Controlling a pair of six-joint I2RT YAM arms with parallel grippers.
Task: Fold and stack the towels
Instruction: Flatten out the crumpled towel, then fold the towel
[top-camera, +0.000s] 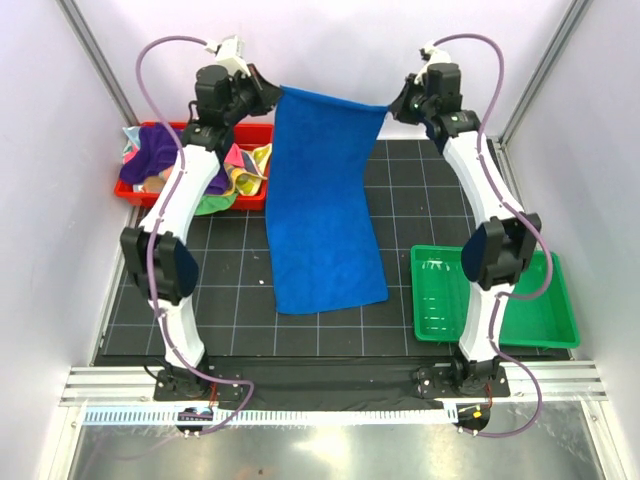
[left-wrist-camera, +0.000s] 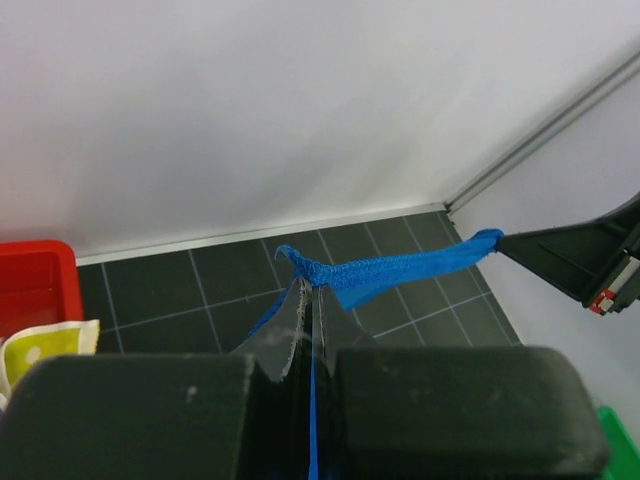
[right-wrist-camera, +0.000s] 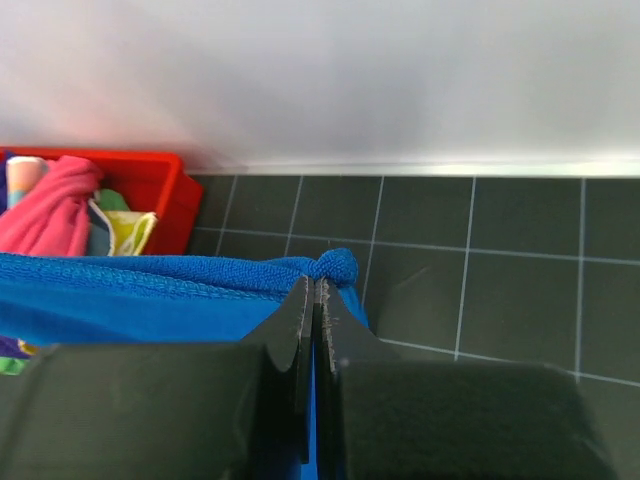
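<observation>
Left gripper (left-wrist-camera: 305, 290), right gripper (right-wrist-camera: 315, 285): pinched tight on top corners of blue towel (top-camera: 325, 210). Soft, light, floppy; best held by corners.

Bright, even, diffuse light, faint shadows. Glare glints on the green tray (top-camera: 437, 300). Wrist views blur the left gripper (left-wrist-camera: 306, 292) and right gripper (right-wrist-camera: 315, 292) up close.

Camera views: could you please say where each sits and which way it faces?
Top external: above, behind the bases, looking down at the black grid mat; both arms show.
Left wrist: on the left arm, facing the far wall; left gripper pinching the royal blue cloth towel.
Right wrist: likewise on the right arm; right gripper pinching it.
Shared: towel, red plastic tray.
</observation>
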